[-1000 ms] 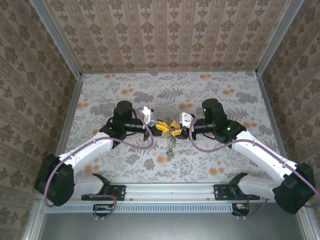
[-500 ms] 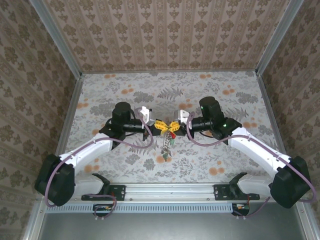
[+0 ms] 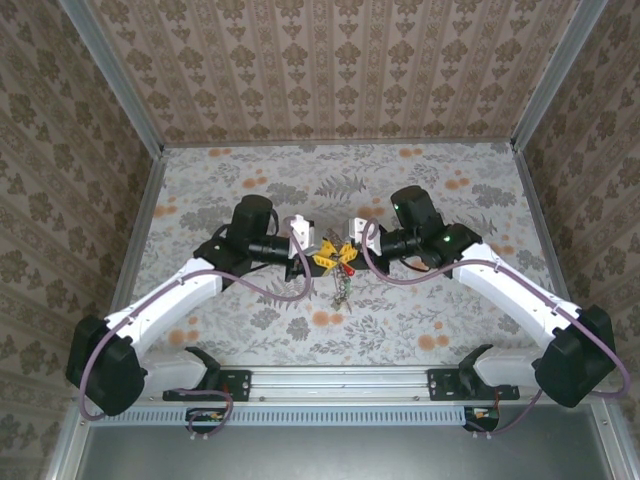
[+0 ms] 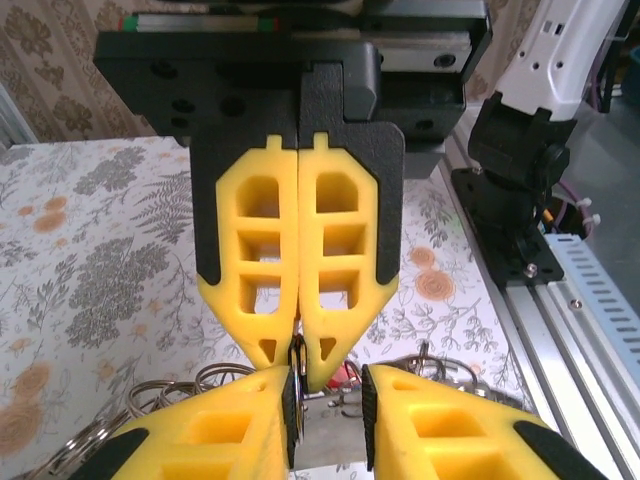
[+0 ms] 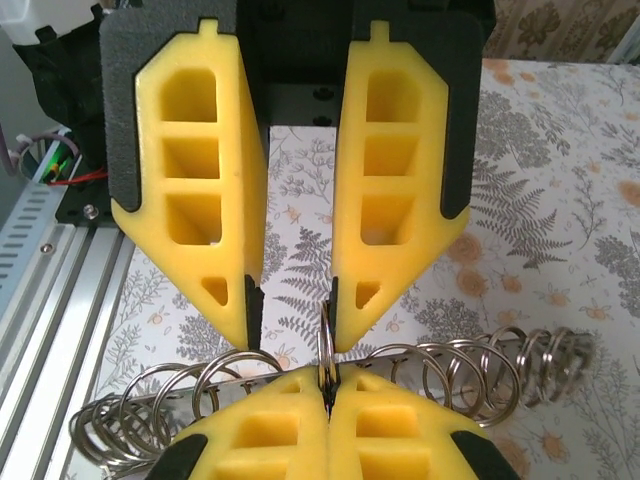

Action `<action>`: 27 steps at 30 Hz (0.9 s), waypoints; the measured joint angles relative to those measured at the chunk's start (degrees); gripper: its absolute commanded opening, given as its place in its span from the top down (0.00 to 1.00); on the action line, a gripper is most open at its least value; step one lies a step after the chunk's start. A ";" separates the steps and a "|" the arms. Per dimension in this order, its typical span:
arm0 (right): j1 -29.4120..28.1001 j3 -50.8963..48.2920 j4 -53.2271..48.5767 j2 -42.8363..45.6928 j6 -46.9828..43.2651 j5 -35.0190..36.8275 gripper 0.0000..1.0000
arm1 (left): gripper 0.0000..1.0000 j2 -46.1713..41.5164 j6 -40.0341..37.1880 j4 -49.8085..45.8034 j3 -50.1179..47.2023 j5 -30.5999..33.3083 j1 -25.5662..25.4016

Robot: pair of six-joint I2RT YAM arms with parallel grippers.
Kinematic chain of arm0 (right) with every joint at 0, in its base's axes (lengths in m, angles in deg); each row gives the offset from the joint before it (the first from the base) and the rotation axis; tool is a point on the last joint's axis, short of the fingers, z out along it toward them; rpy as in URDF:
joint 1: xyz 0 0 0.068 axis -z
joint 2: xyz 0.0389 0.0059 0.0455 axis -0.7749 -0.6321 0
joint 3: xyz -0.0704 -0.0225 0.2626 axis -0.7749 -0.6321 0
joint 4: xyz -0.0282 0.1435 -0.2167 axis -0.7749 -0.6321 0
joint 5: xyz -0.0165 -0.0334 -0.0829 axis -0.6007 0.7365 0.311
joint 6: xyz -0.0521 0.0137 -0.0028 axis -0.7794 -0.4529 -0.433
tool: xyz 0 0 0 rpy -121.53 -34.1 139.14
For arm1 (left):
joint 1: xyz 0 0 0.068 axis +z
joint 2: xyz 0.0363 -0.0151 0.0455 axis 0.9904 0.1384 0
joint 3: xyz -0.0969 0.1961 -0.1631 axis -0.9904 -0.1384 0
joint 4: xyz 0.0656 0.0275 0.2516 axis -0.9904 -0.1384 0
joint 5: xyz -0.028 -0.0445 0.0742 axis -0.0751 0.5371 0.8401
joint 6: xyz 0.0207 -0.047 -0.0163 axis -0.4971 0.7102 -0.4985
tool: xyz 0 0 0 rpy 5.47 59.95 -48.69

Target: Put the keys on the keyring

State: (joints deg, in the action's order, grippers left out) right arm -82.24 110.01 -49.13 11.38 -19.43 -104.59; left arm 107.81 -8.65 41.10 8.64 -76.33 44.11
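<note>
Right wrist camera puts my right gripper [image 5: 327,385] nearest, its yellow fingers pressed flat together and pinching a thin metal keyring [image 5: 325,345], which stands on edge straight up out of their tips. To either side of those tips a chain of linked metal rings [image 5: 432,372] trails away over the floral table [image 5: 560,230]. Just beyond, facing me tip to tip, my left gripper [image 5: 292,335] stands parted, one finger on each side of the keyring. One finger is close against it, though I cannot tell whether it touches. From overhead, the keys [image 3: 342,285] hang in a small cluster under the spot where the two sets of fingertips meet, too small to tell apart.
</note>
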 measured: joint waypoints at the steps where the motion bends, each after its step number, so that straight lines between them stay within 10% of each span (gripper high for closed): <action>1: -0.02 0.46 -0.81 -0.17 -0.31 0.42 1.00 | 0.75 0.15 -0.44 -0.74 0.33 0.46 -0.17; 9: -0.66 1.03 -4.70 -0.74 -1.38 2.56 1.00 | 1.00 2.19 -1.16 -1.97 0.70 3.23 -1.25; 27: 0.92 -4.09 3.02 2.27 2.14 1.81 0.74 | 1.00 -0.33 9.25 11.13 -4.83 3.65 -1.27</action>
State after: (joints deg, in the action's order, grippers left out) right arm -81.32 105.92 -46.11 13.65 -17.29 -102.78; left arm 107.48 0.59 52.23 3.81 -72.68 42.84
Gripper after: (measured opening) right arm 0.261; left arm 0.046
